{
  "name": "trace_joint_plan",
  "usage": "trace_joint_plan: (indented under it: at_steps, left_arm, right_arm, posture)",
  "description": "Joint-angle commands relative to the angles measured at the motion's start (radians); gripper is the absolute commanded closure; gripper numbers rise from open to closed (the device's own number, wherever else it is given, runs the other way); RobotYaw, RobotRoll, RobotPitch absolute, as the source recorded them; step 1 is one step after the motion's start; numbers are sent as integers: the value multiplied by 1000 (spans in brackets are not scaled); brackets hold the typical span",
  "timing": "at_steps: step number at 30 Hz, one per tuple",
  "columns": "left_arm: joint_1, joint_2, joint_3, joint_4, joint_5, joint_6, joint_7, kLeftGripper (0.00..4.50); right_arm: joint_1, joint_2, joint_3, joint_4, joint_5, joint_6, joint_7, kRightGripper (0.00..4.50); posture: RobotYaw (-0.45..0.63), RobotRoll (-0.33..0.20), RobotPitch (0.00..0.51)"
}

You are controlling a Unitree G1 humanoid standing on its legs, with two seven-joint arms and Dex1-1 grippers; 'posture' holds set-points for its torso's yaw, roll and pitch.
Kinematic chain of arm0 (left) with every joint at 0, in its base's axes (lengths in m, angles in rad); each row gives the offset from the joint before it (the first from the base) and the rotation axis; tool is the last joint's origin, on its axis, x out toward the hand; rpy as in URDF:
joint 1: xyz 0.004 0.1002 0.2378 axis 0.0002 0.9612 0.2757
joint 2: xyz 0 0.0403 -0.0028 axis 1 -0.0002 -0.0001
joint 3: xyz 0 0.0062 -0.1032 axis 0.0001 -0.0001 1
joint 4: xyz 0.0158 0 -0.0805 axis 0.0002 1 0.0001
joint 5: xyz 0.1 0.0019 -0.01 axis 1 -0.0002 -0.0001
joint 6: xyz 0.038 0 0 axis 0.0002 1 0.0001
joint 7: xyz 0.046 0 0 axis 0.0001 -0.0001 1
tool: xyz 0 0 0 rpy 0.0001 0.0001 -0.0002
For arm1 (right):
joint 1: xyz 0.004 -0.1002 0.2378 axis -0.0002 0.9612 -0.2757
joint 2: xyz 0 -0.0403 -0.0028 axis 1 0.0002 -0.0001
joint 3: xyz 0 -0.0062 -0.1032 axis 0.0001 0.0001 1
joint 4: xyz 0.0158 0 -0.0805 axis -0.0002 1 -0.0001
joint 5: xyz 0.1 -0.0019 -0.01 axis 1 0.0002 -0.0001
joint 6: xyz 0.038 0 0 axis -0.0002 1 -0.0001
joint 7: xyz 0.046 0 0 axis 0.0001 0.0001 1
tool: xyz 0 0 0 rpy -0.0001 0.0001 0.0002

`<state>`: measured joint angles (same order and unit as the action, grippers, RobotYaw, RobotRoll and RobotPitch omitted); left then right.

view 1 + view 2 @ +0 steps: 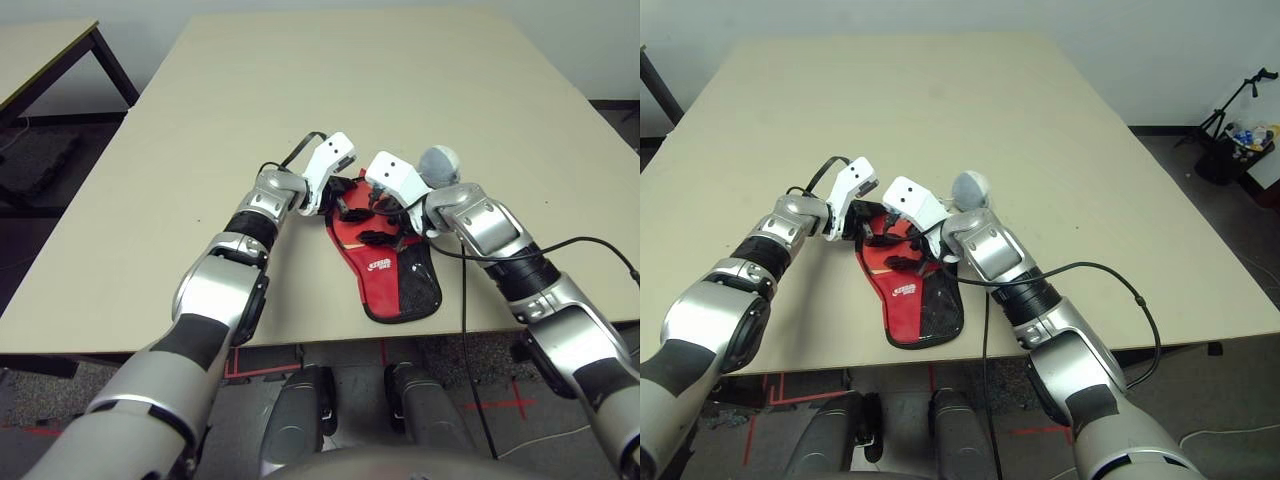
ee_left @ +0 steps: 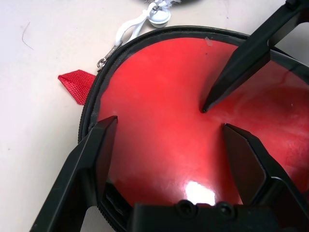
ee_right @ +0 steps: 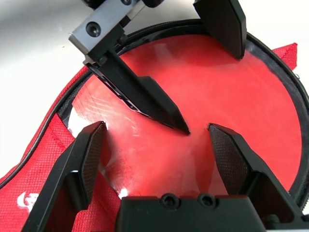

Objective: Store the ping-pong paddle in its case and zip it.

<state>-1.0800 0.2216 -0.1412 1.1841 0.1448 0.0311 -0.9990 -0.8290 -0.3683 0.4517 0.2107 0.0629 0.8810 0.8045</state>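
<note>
Paddle: the ping-pong paddle [image 3: 207, 92] lies face up inside the round end of the case [image 1: 395, 275], its red rubber ringed by the black zipper edge; the handle is hidden.
Case: lies near the table's [image 1: 300, 100] front edge, narrow end toward the robot, clear-windowed cover lying over the paddle.
Pom-pom: the white pom-pom [image 1: 440, 162] sits just beyond the case, by the right wrist.
Left gripper: the left gripper [image 2: 169, 140] hovers over the rubber, jaws spread, grasping nothing.
Right gripper: the right gripper [image 3: 157, 140] likewise, spread wide and empty, one left finger crossing its view.
Step in hand: probably positioning the case, then closing the zipper.
Doing it well: pin the case with one gripper, pull the zipper along its curve with the other.
</note>
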Motion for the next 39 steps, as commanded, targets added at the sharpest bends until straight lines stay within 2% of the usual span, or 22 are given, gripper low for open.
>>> trace_joint_plan:
  at_steps: [1, 9, 14, 21, 33, 36, 39]
  left_arm:
    - [29, -6, -31, 22, 27, 32, 9, 49]
    - [20, -13, -34, 25, 31, 51, 12, 49]
    - [13, -22, -36, 29, 33, 56, 14, 49]
    - [5, -32, -36, 30, 34, 56, 15, 49]
    - [8, -31, -40, 29, 39, 48, 16, 49]
    - [7, -31, -39, 30, 40, 46, 18, 0]
    - [7, -31, -38, 30, 41, 44, 19, 0]
  right_arm:
    - [-41, -28, -40, 24, -7, 43, -6, 0]
    - [-256, -98, -168, 65, 16, 64, -8, 0]
    - [-389, -94, -262, 275, -53, -95, -184, 0]
    - [-355, -62, -257, 555, -118, -199, -273, 0]
    - [-333, -33, -278, 792, -146, -257, -322, 0]
    - [-334, -30, -277, 819, -149, -238, -315, 580]
    - [-337, -31, -276, 825, -151, -213, -312, 1552]
  posture:
    - [-63, 0, 115]
    - [-73, 0, 119]
    - [-82, 0, 115]
    - [-80, 0, 111]
    - [-74, 0, 112]
    - [-74, 0, 112]
    - [-74, 0, 112]
